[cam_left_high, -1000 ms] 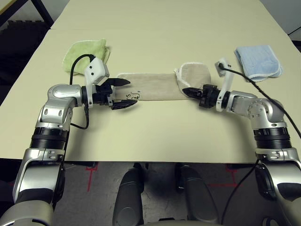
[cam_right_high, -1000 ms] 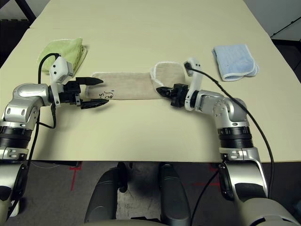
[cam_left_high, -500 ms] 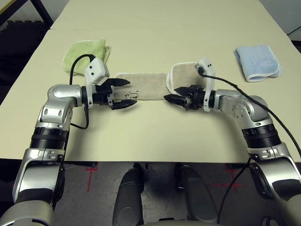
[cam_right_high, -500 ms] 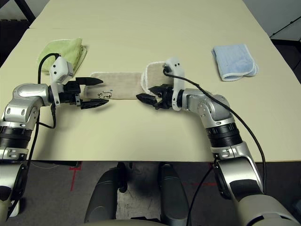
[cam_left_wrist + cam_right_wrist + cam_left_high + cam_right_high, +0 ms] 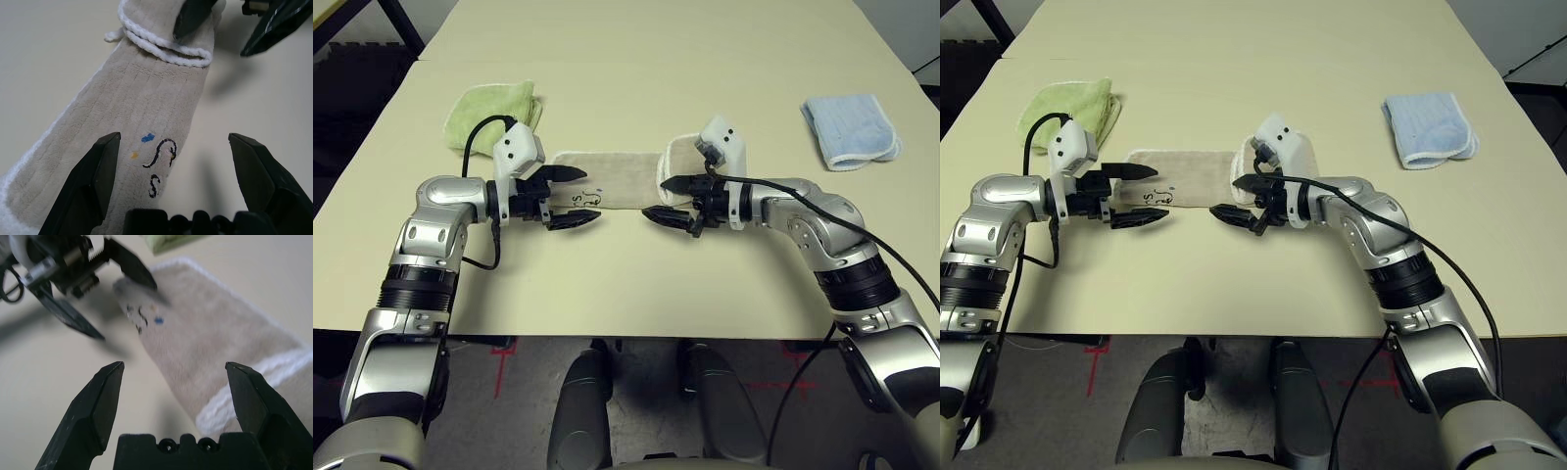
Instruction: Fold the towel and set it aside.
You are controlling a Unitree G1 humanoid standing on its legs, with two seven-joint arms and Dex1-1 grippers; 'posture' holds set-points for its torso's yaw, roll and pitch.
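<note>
The beige towel [image 5: 612,180] lies as a short strip on the table, its right end folded back over itself into a flap with white piping [image 5: 681,157]. Its dark printed mark [image 5: 160,155] is at the left end. My left gripper [image 5: 570,197] stands open, its two fingers straddling that marked end, with nothing clamped. My right gripper [image 5: 658,198] is open at the front edge of the flap, one finger over the towel, the other over bare table. In the right wrist view the towel [image 5: 215,338] lies ahead of the wide-spread fingers, with the left gripper [image 5: 93,289] beyond.
A folded lime-green cloth [image 5: 494,110] lies behind my left gripper. A folded light-blue cloth [image 5: 850,129] sits at the far right. Bare tabletop [image 5: 636,274] stretches from the towel to the front edge.
My right gripper carried the towel's right end leftward, laid it over the strip and opened, letting it go. The left arm has hardly moved.
</note>
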